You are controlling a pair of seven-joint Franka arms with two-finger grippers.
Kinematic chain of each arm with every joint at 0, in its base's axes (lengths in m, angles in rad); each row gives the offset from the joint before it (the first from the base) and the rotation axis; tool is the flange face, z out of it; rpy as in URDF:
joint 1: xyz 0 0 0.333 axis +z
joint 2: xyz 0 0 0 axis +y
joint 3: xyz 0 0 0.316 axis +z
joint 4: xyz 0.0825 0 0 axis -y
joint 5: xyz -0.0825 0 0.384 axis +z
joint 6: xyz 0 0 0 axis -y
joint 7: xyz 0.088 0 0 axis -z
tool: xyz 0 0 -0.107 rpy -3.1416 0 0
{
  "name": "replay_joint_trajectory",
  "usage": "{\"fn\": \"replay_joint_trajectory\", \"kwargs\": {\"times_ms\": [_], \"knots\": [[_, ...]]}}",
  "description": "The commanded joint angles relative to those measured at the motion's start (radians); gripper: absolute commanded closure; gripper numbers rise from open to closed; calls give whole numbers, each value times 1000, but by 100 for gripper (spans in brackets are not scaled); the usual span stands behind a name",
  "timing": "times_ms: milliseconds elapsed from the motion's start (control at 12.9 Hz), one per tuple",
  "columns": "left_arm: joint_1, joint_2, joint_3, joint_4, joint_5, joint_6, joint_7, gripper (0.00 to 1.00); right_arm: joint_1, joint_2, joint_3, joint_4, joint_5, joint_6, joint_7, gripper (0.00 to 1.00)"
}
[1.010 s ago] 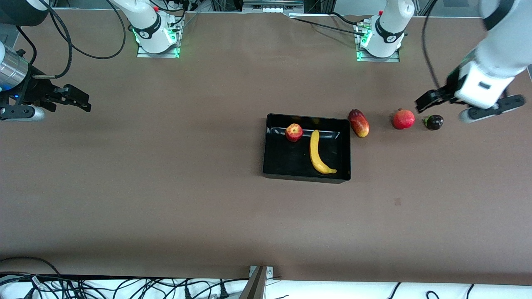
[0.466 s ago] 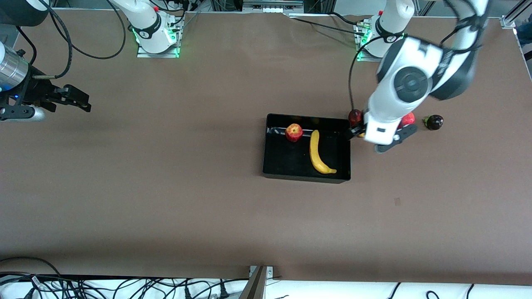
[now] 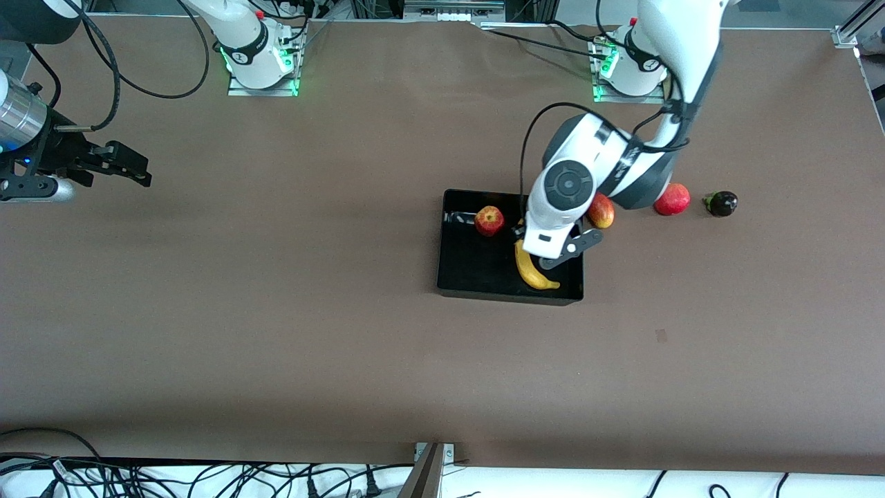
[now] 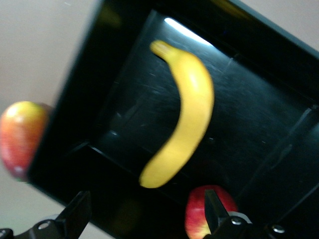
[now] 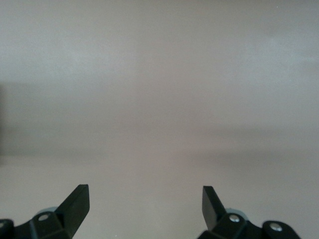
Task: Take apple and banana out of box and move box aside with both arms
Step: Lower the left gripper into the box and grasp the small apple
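Brown tabletop (image 3: 276, 332), bare over most of its width; cables trail along the edge nearest the front camera.

Left arm (image 3: 664, 83) reaches from its base at the top edge down over the black tray. Right arm (image 3: 28, 131) waits at its own end of the table, out by the short edge.

Black tray (image 3: 508, 294): shallow, glossy, upright walls, roughly mid-table and a little toward the left arm's end. Both task fruits lie inside it.

Left gripper (image 3: 550, 250) hangs over the tray, above the banana's upper half; fingers (image 4: 75, 214) spread wide, nothing between them. In the left wrist view the banana lies between the two finger tips, lower down, not touched.

Right gripper (image 3: 131, 169) over bare tabletop near the right arm's end, fingers (image 5: 75, 204) spread apart and empty.

Banana (image 3: 531, 271): yellow, curved, lying flat on the tray floor, its end close to the wall nearest the front camera. Partly covered by the left gripper in the front view.

Mango (image 3: 601, 211): red-yellow, on the tabletop just beside the tray's wall at the left arm's end; partly hidden by the arm.

Pomegranate (image 3: 674, 199): red, on the tabletop, farther toward the left arm's end than the mango.

Apple (image 3: 489, 220): red with yellow streaks, in the tray near the wall farthest from the front camera, apart from the banana.

Small dark fruit (image 3: 721, 203) with a green stem cap, nearest the left arm's end.
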Motion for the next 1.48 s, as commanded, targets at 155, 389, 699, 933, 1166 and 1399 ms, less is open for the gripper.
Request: {"fn": "replay_joint_trajectory", "kwargs": {"times_ms": [155,389,699,933,1166,1399], "knots": [[-57,90,3,43,-69,69,-10,0,-13,7,12,16,-13,-4,5,0],[-68,111,-40,32,-69,124,-12,0,-13,8,12,16,-11,-4,5,0],[-96,139,-54,4,-67,179,-45,0,-13,8,12,16,-11,-4,5,0],[-102,150,-56,-14,-63,213,-47,0,-13,8,12,16,-11,-4,5,0],[-102,157,-56,-14,-64,222,-55,25,-13,8,12,16,-11,-4,5,0],[-102,157,-56,-14,-55,222,-64,100,-13,8,14,16,-11,-4,5,0]]}}
